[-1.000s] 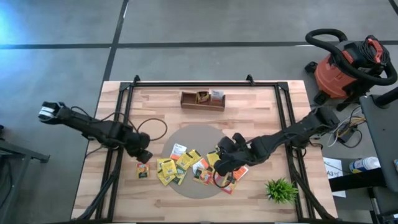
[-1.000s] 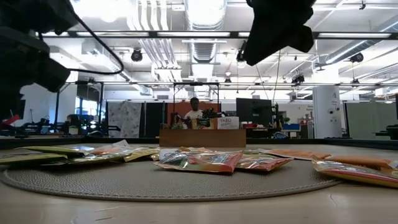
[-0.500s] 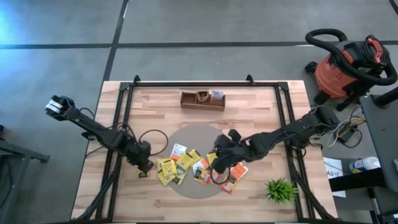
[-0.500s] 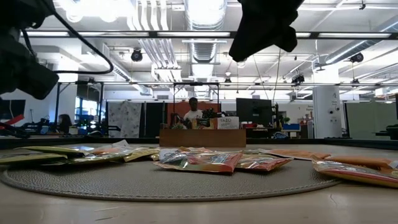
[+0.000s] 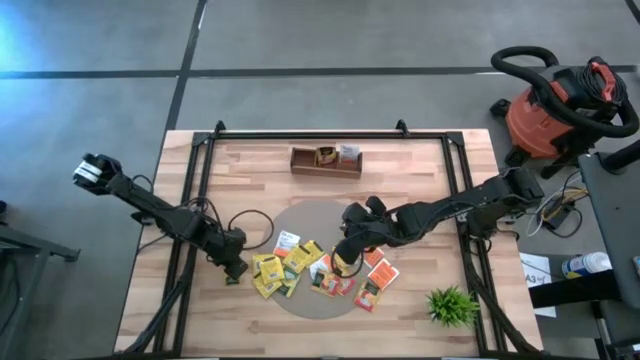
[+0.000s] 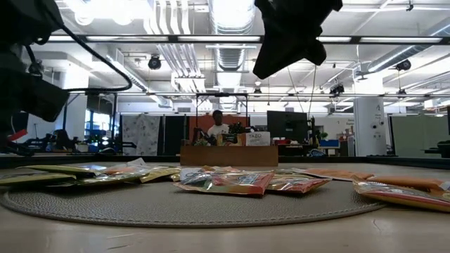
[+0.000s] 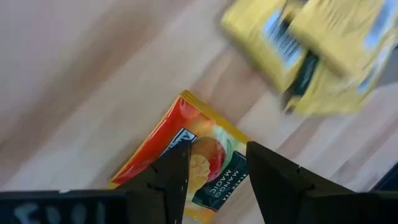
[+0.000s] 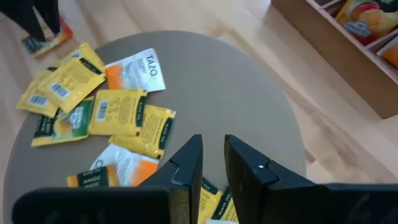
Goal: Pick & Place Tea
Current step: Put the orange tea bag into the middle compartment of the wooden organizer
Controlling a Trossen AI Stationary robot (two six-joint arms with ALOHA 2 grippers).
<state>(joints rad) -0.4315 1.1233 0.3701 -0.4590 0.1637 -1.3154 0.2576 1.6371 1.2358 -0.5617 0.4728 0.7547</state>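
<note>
Clearly little is done: two packets sit in the wooden tray (image 5: pixel 326 162) beyond both arms, while most tea (image 5: pixel 300 262) lies on the round mat between them; the left gripper (image 7: pixel 213 171) stands low, fingers apart over an orange-red packet (image 7: pixel 186 158), and the right gripper (image 5: pixel 347 262), nearly closed, seems to grip nothing.

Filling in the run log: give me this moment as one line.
left gripper: open, over orange-red mango tea packet on wood | right gripper: holding nothing visible, above round mat | wooden tray: two packets inside
</note>
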